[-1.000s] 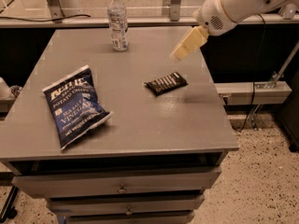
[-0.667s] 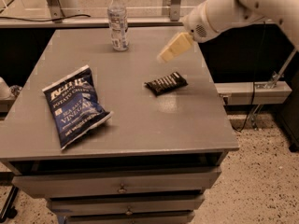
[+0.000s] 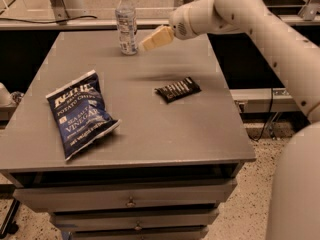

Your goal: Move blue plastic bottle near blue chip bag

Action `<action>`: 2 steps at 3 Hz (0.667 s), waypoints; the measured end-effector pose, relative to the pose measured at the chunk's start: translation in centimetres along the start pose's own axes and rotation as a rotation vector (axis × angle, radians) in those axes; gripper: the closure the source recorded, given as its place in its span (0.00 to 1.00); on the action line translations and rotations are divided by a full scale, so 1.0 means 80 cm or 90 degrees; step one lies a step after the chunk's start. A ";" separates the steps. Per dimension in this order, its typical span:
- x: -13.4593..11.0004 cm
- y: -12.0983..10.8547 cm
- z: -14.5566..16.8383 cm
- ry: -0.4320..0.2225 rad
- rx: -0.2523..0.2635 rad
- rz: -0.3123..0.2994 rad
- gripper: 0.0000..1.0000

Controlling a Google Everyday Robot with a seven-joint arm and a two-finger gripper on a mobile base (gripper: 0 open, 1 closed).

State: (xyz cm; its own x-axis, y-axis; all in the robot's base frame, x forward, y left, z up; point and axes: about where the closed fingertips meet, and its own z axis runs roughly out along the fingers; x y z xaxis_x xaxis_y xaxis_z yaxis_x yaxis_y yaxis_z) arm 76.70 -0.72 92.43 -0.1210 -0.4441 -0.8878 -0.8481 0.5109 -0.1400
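- The blue plastic bottle (image 3: 127,24) stands upright at the far edge of the desk (image 3: 150,134), with its white cap on. Nothing is touching it.
- The hand (image 3: 148,42) hangs above the desk just to the right of the bottle, about level with the bottle's lower half. It points towards the bottle, and a narrow gap shows between the two.
- I cannot tell whether the hand is spread or pressed together. It holds nothing.
- The blue chip bag (image 3: 81,113) lies flat, well apart from the bottle. It is nearer the camera and to the bottle's left.
- A small black snack wrapper (image 3: 178,89) lies to the front right of the bottle, clear of the straight line from the bottle to the bag.
- The step in hand looks like the reach for the bottle. The grasp is not yet made, so the carry to the bag is all still to do.
- The next move calls for closing the last gap sideways and gripping the bottle around its body. A blunt push from the side could tip so tall and light a thing off the far edge.
- After that the bottle must be lifted or slid towards the camera and leftward, then set down upright just beside the bag and not on top of it.
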 end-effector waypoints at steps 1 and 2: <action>-0.042 -0.005 0.056 -0.067 -0.022 0.025 0.00; -0.069 -0.004 0.104 -0.108 -0.040 0.040 0.00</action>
State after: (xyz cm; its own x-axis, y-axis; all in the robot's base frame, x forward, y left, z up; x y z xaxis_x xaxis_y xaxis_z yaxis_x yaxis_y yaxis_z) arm 81.91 7.73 93.68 -0.0910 -0.2791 -0.9559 -0.8728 0.4846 -0.0583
